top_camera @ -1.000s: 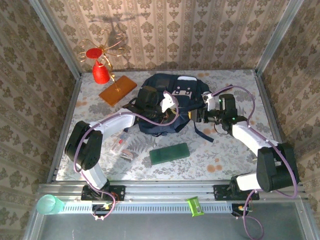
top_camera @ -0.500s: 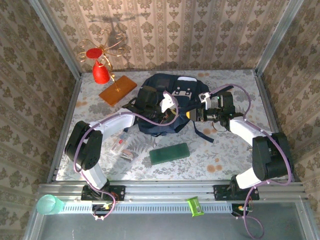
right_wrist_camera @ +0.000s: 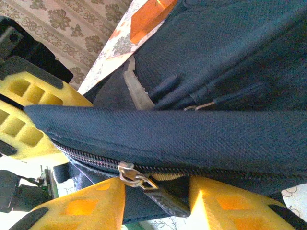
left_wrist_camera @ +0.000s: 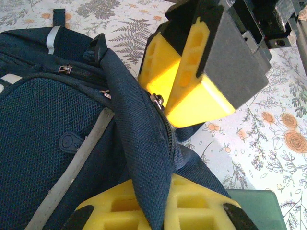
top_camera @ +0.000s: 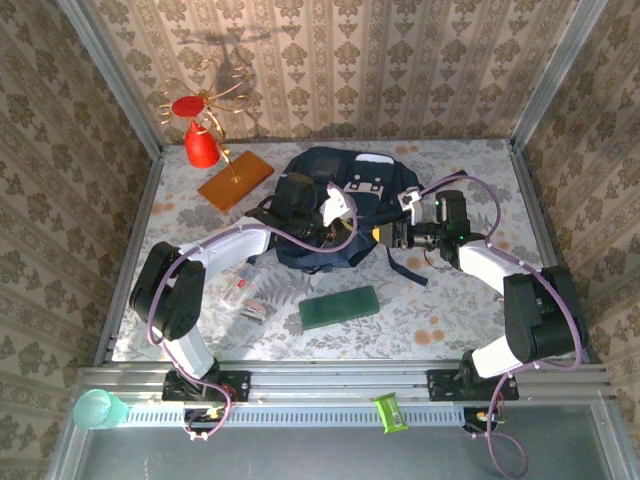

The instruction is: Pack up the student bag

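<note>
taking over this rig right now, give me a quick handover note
Left gripper: shut on a fold of the student bag beside the zip.
Right gripper: straddles the zip pull; I cannot tell whether it is pinched.
Done: both arms are set at the zip.
Left: open the zip, then probably load the green case and clear packet, both lying out on the table.

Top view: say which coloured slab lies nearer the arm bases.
The green slab, just before the student bag; the orange slab lies farther back.
</note>
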Robot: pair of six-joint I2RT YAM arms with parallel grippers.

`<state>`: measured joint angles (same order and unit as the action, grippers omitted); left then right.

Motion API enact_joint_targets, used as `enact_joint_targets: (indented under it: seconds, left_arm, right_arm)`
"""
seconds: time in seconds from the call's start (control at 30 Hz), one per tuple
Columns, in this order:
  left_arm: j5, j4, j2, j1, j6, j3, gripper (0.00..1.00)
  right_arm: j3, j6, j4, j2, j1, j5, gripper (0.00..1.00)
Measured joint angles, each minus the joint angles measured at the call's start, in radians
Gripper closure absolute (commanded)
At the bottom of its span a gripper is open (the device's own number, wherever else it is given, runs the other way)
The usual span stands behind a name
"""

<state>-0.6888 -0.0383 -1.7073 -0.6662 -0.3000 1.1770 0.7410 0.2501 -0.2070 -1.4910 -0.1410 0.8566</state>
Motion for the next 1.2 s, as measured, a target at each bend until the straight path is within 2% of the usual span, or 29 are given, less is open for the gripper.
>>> enact_joint_targets:
  seconds: [0.17,0.3,0.4,0.53,0.77,0.9,1.2]
  left_arm:
    - [0.000,0.000,0.000,0.000,0.000,0.000,1.00]
    - [0.000,0.000,0.000,0.000,0.000,0.000,1.00]
    - [0.000,0.001,0.001,0.000,0.000,0.000,1.00]
    - [0.000,0.002,0.001,0.000,0.001,0.000,1.00]
    - [0.000,0.010,0.001,0.000,0.016,0.000,1.00]
    - [0.000,0.024,0.001,-0.001,0.023,-0.002,1.00]
    - [-0.022,0.070,0.001,-0.001,0.038,-0.017,1.00]
  right_arm:
    - [-0.012,0.011,-0.023,0.000,0.000,0.000,0.55]
    - [-0.015,0.018,-0.037,0.000,0.000,0.000,0.60]
    - [-0.020,0.034,-0.061,-0.003,0.000,0.005,0.68]
    - [-0.036,0.056,-0.105,-0.005,0.000,0.015,0.83]
    - [-0.085,0.084,-0.163,0.027,0.000,0.006,0.98]
    - [-0.108,0.098,-0.163,0.072,-0.004,-0.061,1.00]
    - [-0.108,0.101,-0.040,0.175,-0.051,-0.321,1.00]
